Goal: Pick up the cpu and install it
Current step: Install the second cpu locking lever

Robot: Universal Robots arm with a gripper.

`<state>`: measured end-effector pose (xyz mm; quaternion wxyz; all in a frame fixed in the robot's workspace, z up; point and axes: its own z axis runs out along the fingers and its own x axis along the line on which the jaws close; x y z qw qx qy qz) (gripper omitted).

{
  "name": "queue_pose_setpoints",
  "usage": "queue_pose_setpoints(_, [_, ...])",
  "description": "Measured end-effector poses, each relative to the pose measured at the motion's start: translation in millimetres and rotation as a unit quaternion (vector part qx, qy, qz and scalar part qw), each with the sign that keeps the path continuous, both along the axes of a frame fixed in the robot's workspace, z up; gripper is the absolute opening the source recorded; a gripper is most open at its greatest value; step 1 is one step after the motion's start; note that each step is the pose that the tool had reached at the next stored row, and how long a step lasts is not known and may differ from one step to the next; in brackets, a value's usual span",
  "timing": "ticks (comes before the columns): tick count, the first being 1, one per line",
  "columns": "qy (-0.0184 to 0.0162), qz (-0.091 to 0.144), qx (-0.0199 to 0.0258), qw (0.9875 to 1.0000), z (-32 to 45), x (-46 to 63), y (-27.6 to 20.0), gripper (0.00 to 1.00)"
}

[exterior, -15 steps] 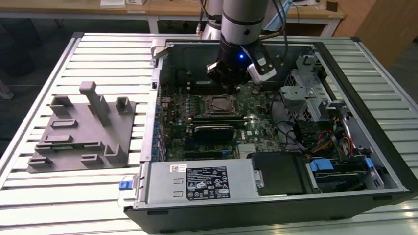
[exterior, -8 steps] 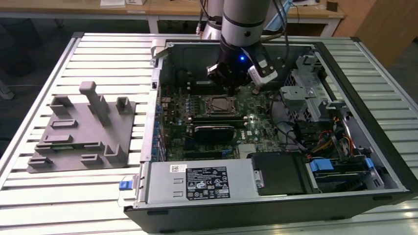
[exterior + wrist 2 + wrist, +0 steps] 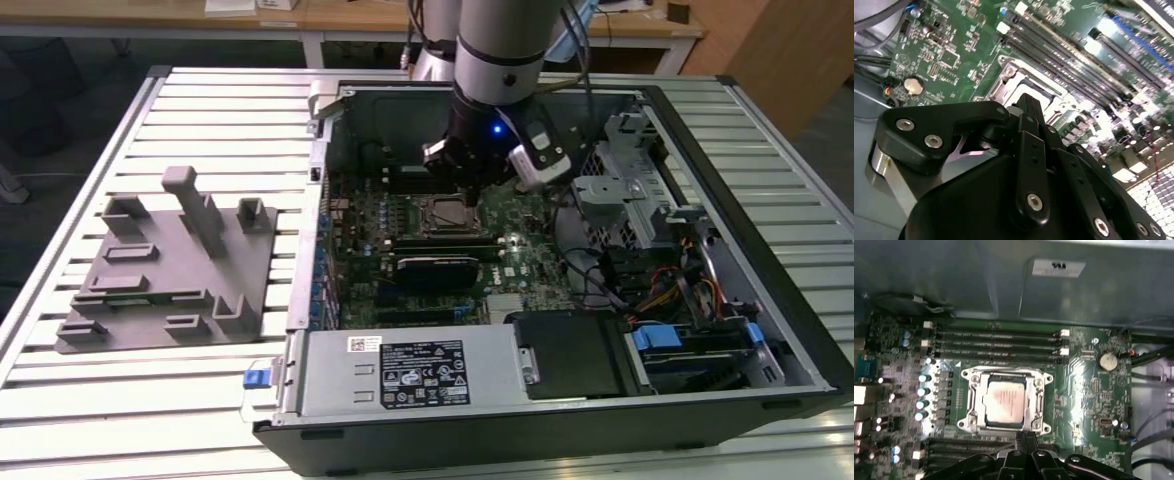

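My black pincer (image 3: 1024, 450), apparently clenched and empty, hovers just beside the shiny silver square cpu (image 3: 1005, 401) seated in its metal-framed socket (image 3: 970, 412).

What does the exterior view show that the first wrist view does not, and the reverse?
Exterior view alone: the grey tray on the slatted table at the exterior view's left, the whole open computer case, and the arm reaching into it.

First wrist view alone: the cpu lying flat in the socket frame, its silver top bare, and the coin cell battery.

Both: the green motherboard and the gripper close by the socket, fingertips together, holding nothing.
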<state>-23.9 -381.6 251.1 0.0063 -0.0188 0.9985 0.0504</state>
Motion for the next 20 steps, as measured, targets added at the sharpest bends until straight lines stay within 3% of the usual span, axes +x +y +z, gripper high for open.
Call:
queue_pose_setpoints(4, [0.0119, 0.000, 0.0000, 0.9999, -0.3, 0.2, -2.5, 0.11])
queue_pose_setpoints(9, [0.0138, 0.000, 0.0001, 0.9999, -6.5, -0.3, -9.1, 0.11])
queue_pose_setpoints(16, [0.0140, 0.019, -0.0003, 0.9997, -13.0, -9.6, -10.2, 0.11])
queue_pose_setpoints(20, [0.0140, 0.020, 0.0007, 0.9997, -15.0, -11.0, -13.2, 0.11])
